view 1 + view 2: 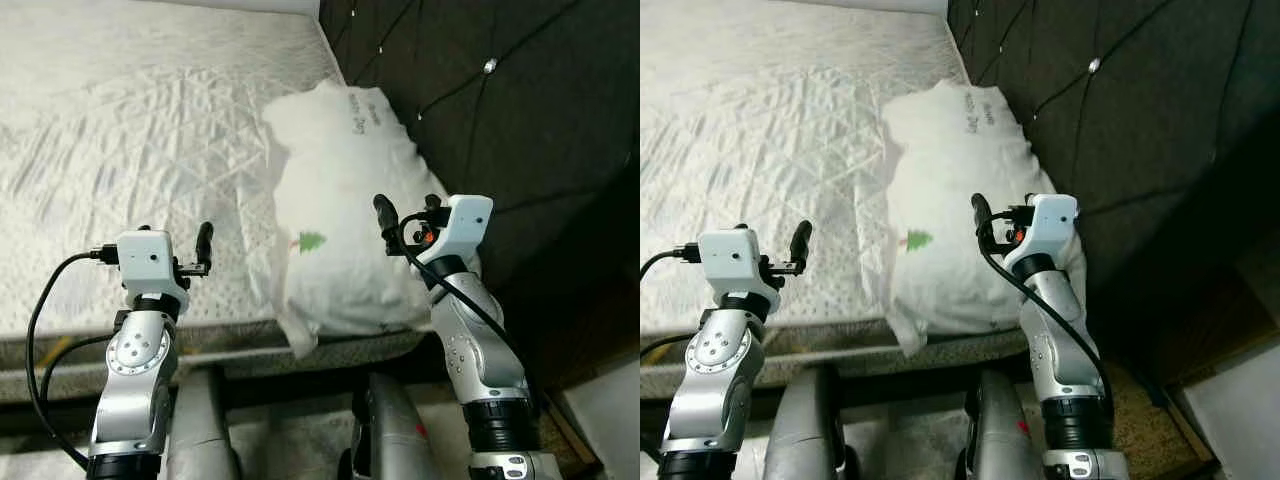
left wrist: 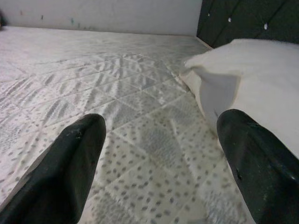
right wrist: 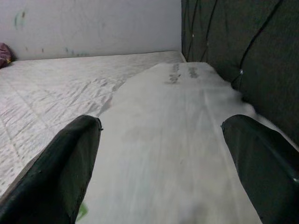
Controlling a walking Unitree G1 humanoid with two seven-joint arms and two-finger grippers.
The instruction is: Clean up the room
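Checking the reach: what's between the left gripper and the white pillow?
Bare quilted white mattress lies between the left gripper and the white pillow, per the left wrist view.

bedroom | quilted mattress [image 1: 130,130] | pillow [image 1: 340,210] | dark tufted headboard [image 1: 500,110]

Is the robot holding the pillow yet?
No. Both the left gripper and the right gripper are open and hold nothing; the pillow lies on the mattress.
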